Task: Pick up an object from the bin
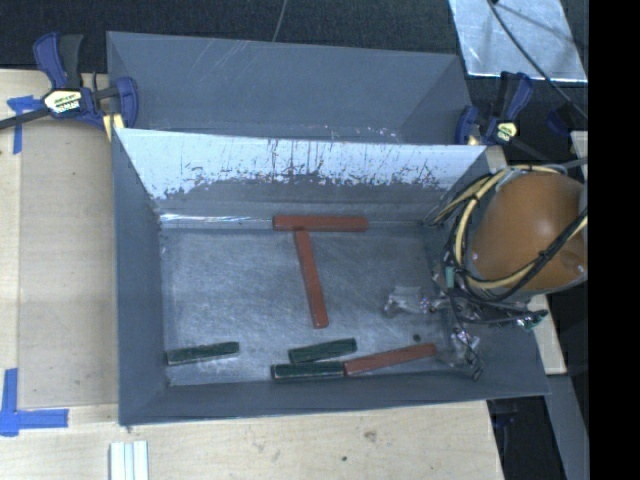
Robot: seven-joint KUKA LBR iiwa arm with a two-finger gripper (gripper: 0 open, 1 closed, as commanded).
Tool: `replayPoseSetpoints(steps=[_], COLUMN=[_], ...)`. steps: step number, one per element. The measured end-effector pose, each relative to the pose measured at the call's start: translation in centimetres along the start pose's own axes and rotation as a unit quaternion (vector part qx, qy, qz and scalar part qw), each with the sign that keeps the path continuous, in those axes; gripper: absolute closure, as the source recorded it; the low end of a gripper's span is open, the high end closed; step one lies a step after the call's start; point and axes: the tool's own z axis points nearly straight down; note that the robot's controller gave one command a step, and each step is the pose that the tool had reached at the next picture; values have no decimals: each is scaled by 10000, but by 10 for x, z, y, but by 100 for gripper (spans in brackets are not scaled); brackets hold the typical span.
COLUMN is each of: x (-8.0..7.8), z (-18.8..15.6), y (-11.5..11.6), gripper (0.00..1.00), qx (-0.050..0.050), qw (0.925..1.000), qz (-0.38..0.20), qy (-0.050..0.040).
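My gripper (462, 346) is low in the bin's right front corner, under the arm's orange dome and its cables. A red-brown flat stick (392, 359) lies on the floor just to its left, with its right end close to the gripper. Touching that stick's left end is a dark green stick (308, 372), and a second dark green stick (322, 351) lies just behind it. Nothing shows held in the gripper.
Two more red-brown sticks form a T: one along the back wall (320, 224), the other running from it towards the front (311, 280). A third dark green stick (202, 352) lies at the front left. The bin's sloped walls close in near the gripper.
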Motion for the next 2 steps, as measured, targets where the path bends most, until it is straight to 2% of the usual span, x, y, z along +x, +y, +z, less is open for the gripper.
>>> replayPoseSetpoints(steps=[1, 2], x=[-26, -4], z=[4, 11], y=[20, 18], gripper=[0, 100], qx=[4, 13], qw=[9911, 10000], qz=[1332, -81], qy=[8, -8])
